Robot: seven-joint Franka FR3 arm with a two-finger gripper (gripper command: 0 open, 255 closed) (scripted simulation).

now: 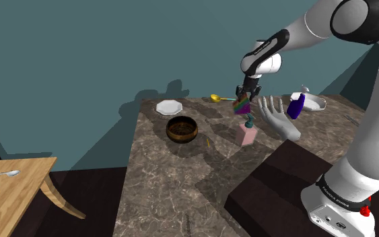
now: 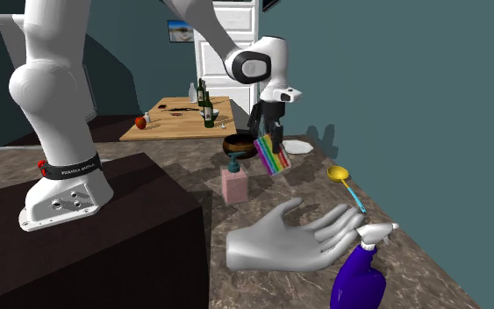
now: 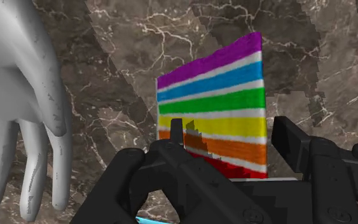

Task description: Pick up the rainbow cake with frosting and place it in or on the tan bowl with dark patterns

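In the shoulder view, from the left: a white plate [image 1: 169, 106] lies at the back of the marbled brown counter [image 1: 161, 192]. In front of it stands the tan bowl [image 1: 181, 137] with dark patterns, nothing in it. Further right, past a yellow spoon [image 1: 217, 98], the gripper [image 1: 244, 96] hangs above the counter. Its fingers [image 3: 176, 130] are part-way apart and clamped on the upper end of the rainbow cake [image 1: 242, 106], whose coloured stripes face the wrist camera. The cake hangs tilted, clear of the bowl. Right of it are a pink soap dispenser [image 1: 247, 133], a grey model hand [image 1: 280, 120] and a purple spray bottle [image 1: 295, 107].
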